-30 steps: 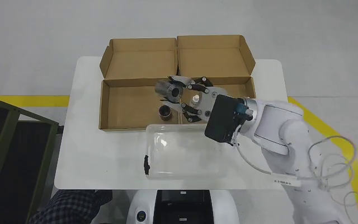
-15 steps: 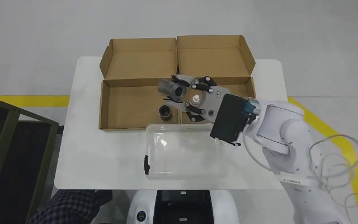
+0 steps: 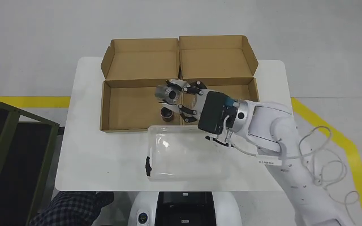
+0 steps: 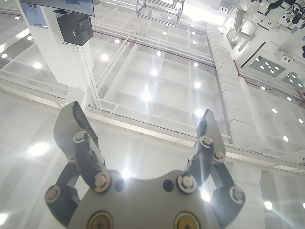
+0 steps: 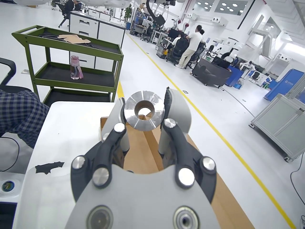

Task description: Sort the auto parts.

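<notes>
Right gripper [image 3: 171, 96], bushing [image 3: 167, 91] in its grip, hangs over the left box's [image 3: 127, 107] right end with a dark ring [image 3: 167, 113] just below it in frame, box floor open toward centre-left, clear tub [image 3: 181, 158] blocking the lower middle, bare table [image 3: 90, 152] at lower left.

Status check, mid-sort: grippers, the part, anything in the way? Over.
Right gripper shut on metal bushing, over left box by the divider. Left gripper open, empty, aimed at ceiling. Dark part lies in left box nearby.
</notes>
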